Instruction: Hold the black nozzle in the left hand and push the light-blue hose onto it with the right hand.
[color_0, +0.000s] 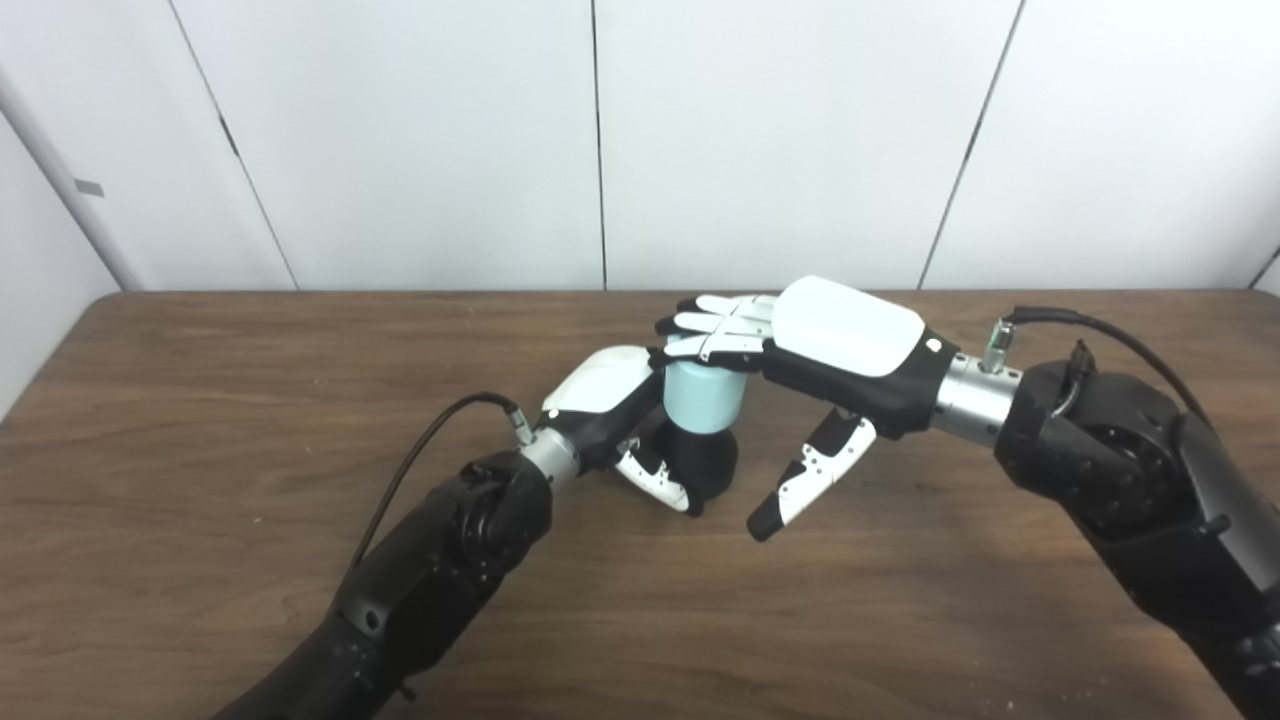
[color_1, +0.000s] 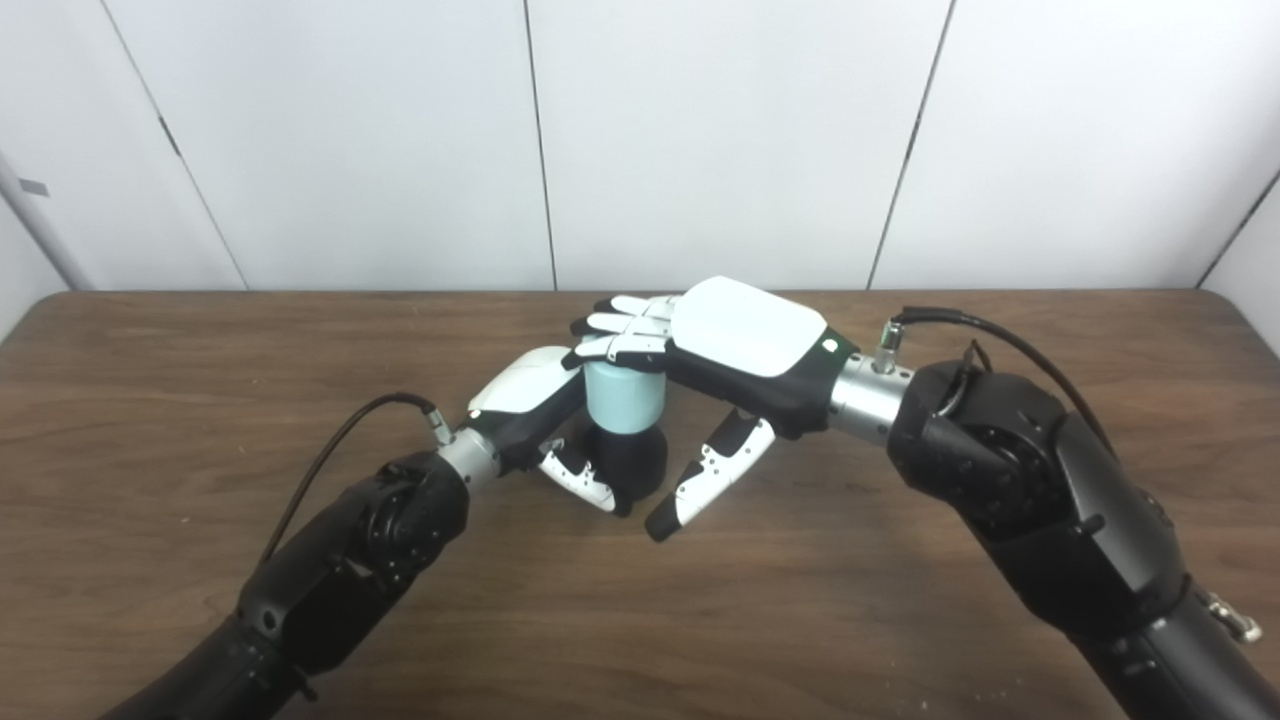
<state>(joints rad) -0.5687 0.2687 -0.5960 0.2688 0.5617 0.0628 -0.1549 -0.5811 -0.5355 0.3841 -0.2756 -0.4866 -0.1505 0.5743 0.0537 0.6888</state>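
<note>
A black nozzle stands upright on the wooden table, and my left hand is shut on it from the left side. The light-blue hose piece, a short cylinder, sits on top of the nozzle. My right hand lies flat over the hose's top end, its fingers spread across it and pressing on it. Its thumb hangs down free to the right of the nozzle, so this hand does not grasp anything. The joint between hose and nozzle is in plain view.
White wall panels rise right behind the table's far edge. A black cable loops from my left wrist and another cable arcs over my right forearm.
</note>
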